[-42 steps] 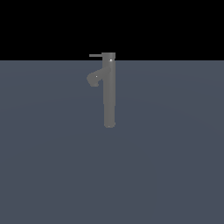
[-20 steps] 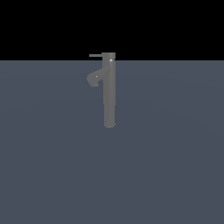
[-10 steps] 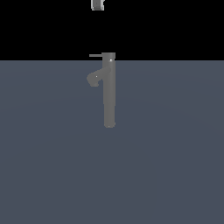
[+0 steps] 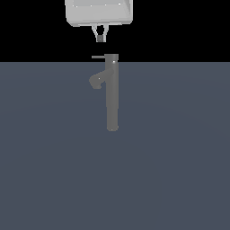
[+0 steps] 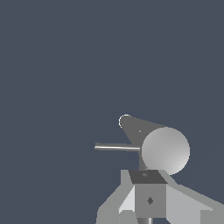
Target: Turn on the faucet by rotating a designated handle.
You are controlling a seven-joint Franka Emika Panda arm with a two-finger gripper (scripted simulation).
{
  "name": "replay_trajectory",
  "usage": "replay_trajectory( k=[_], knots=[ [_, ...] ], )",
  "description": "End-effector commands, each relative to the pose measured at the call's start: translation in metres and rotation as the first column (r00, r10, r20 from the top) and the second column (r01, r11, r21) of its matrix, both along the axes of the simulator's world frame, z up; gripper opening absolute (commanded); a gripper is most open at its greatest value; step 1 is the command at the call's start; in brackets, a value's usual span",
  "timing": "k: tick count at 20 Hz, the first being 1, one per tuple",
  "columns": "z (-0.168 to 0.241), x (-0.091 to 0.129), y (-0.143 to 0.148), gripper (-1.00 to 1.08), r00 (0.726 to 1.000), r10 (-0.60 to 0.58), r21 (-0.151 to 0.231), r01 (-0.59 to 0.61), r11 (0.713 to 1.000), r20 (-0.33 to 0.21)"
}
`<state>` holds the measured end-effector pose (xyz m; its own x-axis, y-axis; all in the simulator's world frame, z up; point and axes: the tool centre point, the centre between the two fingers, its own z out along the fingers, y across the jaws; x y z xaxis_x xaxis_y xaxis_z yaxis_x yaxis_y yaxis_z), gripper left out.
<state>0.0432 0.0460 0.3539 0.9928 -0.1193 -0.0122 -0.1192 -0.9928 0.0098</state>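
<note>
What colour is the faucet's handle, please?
The handle is plain grey metal, like the faucet; it shows best in the wrist view.

You have a plain, flat slate-blue table (image 4: 58,170) to look at, filling the lower part of the exterior view from one side to the other and ending in a straight far edge. Behind that edge you see a flat black backdrop (image 4: 27,31). From the wrist view you get the same slate-blue surface spread across nearly the whole picture, even in tone and unmarked.
</note>
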Motion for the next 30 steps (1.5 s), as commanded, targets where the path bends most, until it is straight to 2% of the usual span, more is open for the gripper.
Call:
replay_trajectory(
  k=[1, 8, 15, 19, 30],
  knots=[
    [-0.014, 0.015, 0.002, -1.0, 1.0, -0.009, 0.002, 0.009, 1.0, 0.005],
    [-0.043, 0.04, 0.006, -1.0, 1.0, -0.027, 0.007, 0.027, 1.0, 0.011],
    [-0.053, 0.049, 0.007, -1.0, 0.999, -0.033, 0.008, 0.032, 0.999, 0.013],
    [-0.053, 0.048, 0.007, -1.0, 0.999, -0.032, 0.008, 0.032, 0.999, 0.013],
    [-0.053, 0.018, 0.021, -1.0, 0.999, -0.033, 0.008, 0.032, 0.999, 0.013]
  ],
)
